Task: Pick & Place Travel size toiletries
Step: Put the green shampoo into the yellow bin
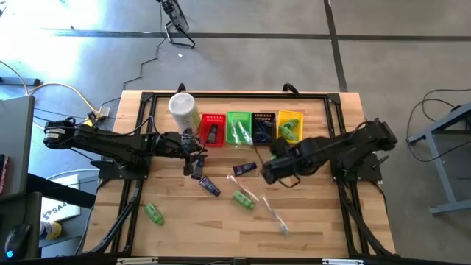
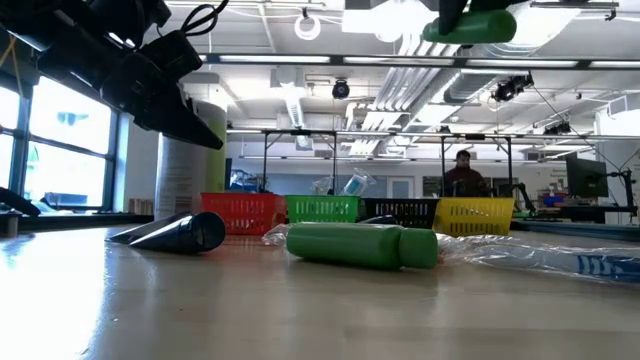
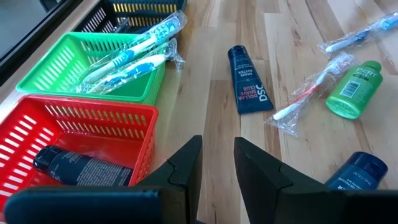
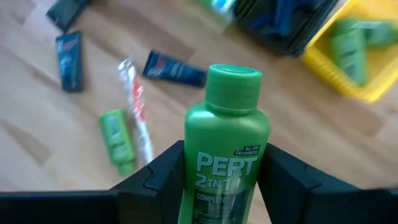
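My right gripper (image 1: 274,168) hangs above the table's middle, near the baskets, shut on a green mini bottle (image 4: 224,155). On the wood below lie other toiletries: two green bottles (image 1: 243,199) (image 1: 154,213), navy tubes (image 1: 208,185) (image 1: 245,168) and wrapped toothbrushes (image 1: 272,213), all flat on their sides. My left gripper (image 3: 217,149) waits by the red basket (image 1: 213,129), a little open with nothing between its fingers. My right gripper pinches the green bottle's body (image 4: 193,155) between its two fingers, one on each side below the shoulder. The cap end (image 4: 233,81) sticks out past the fingertips. The fingers slant steeply down. The bottle is lifted high, clear of the table (image 2: 470,25).
Red, green (image 1: 238,126), black (image 1: 263,125) and yellow (image 1: 289,125) baskets stand in a row at the far side. The red one holds a navy tube (image 3: 81,168), the green one wrapped toothbrushes (image 3: 130,53), the yellow one green bottles (image 4: 348,46). A white canister (image 1: 182,109) stands left of them.
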`<state>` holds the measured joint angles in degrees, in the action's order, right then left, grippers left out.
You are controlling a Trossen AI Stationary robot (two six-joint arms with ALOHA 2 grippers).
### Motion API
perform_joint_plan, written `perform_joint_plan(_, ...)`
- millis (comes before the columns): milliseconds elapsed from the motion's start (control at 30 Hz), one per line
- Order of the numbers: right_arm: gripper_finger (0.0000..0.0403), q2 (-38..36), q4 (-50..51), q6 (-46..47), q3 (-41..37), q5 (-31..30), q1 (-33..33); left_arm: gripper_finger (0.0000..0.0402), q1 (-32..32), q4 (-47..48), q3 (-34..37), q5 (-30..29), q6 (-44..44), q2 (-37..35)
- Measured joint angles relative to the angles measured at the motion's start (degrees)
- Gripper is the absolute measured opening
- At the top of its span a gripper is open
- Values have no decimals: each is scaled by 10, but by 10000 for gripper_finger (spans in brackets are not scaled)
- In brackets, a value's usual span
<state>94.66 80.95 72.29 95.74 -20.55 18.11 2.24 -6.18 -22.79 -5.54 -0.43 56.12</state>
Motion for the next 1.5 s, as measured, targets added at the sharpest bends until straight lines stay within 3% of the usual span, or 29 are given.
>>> perform_joint_plan(267,164,-13,12,-78,0,-10,-72,88,0,0,0,0,2,0)
perform_joint_plan(533,163,-13,16,-173,0,-11,-184,88,0,1,0,0,2,0)
perform_joint_plan(733,164,-13,19,-216,-7,-52,-261,88,0,1,0,0,1,0)
perform_joint_plan(1000,164,-13,-1,-251,-104,-76,-341,88,0,1,0,0,2,0)
perform_joint_plan(1333,164,-13,-190,-337,-238,-37,-426,88,0,-1,0,-1,2,0)
perform_joint_plan(1500,165,-13,-212,-343,-276,-26,-454,88,0,-1,0,-2,2,0)
